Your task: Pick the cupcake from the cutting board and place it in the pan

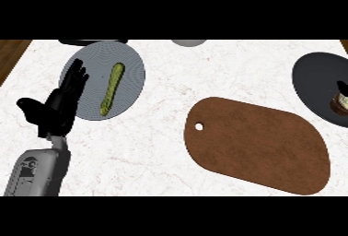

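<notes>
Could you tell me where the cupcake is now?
Head view, far right edge: the cupcake is in the dark pan, right of the cutting board.

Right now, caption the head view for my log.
Cupcake in pan at right, cutting board bare, left hand open by plate.

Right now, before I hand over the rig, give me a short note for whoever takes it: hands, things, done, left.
Left hand: open, resting at the left, fingers up over the grey plate's rim.
Right hand: only a dark tip at the right edge; state unclear.
Cupcake: in the pan, at the view's right edge; none on the cutting board.
Done: the placing, apparently.
Left: likely just clearing the right hand away.
</notes>
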